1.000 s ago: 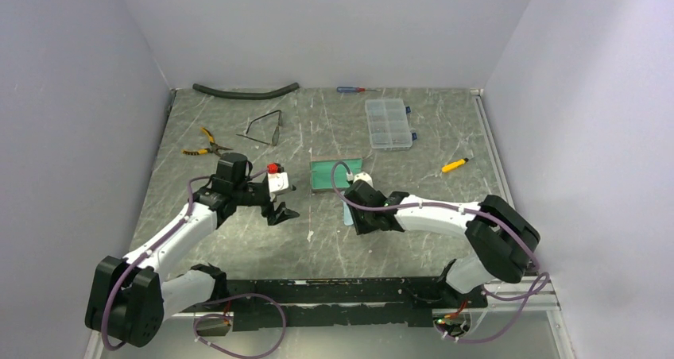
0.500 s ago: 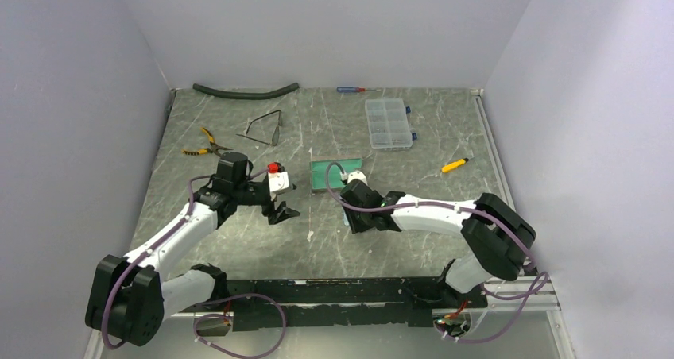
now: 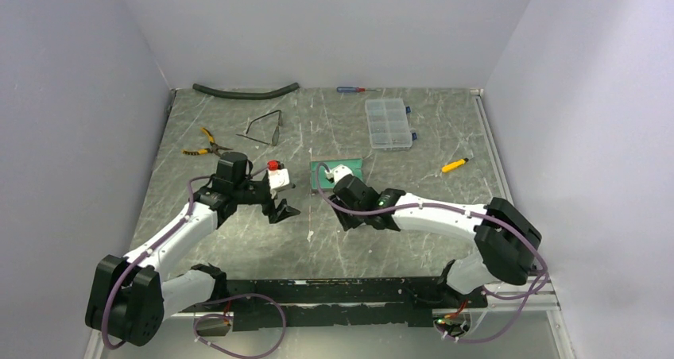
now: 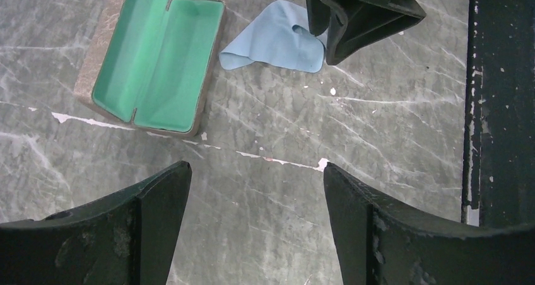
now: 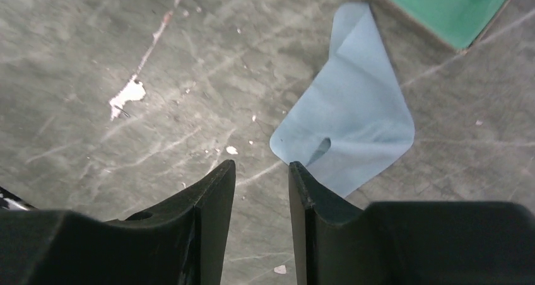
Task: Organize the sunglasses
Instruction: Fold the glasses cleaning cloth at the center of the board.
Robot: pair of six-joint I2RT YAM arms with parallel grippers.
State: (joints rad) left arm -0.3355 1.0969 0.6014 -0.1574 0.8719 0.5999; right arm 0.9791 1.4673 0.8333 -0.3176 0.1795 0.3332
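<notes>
The sunglasses, thin dark wire frames, lie at the back left of the table, far from both grippers. The open brown case with teal lining lies mid-table and also shows in the left wrist view. A light blue cloth lies beside the case. My left gripper is wide open and empty above bare table. My right gripper is narrowly open and empty, its fingertips just left of the cloth's edge. It shows in the left wrist view over the cloth.
Yellow-handled pliers lie left of the sunglasses. A black hose, a screwdriver, a clear compartment box and a small yellow tool lie toward the back and right. A black rail runs along the near edge.
My right gripper has moved left and slightly back, off the cloth toward the case's near edge. My left arm has hardly moved.
</notes>
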